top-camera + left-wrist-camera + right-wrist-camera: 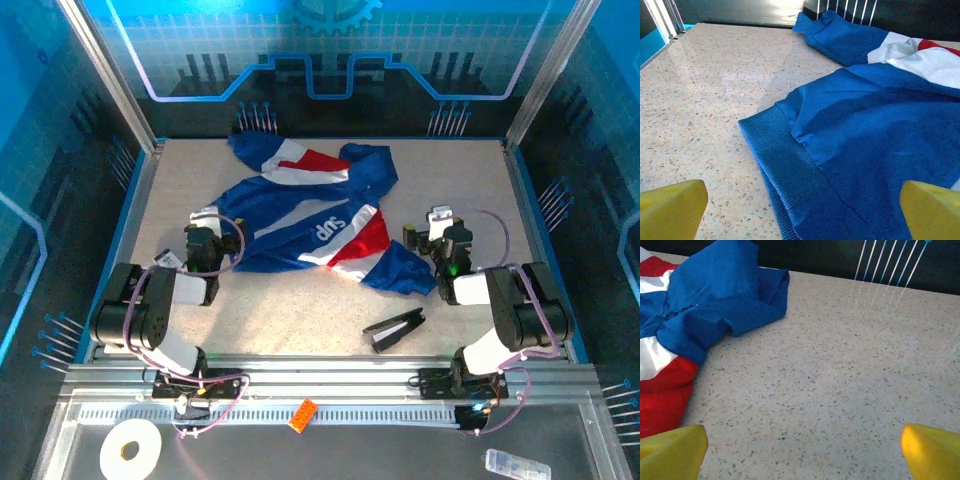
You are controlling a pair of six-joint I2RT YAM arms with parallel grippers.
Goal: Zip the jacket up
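Observation:
The jacket lies crumpled in the middle of the table, royal blue with red and white bands and white lettering facing up. My left gripper sits at its left edge, open. In the left wrist view the ribbed blue hem lies between and ahead of the yellow fingertips, with nothing gripped. My right gripper stands open just right of the jacket's lower right corner. In the right wrist view the jacket lies to the left, and bare table lies between the yellow fingertips.
A black folded tool lies on the speckled table near the front, between the arms. In front of the table, a tape roll, an orange piece and a clear plastic item rest on the lower shelf. Blue walls enclose the table.

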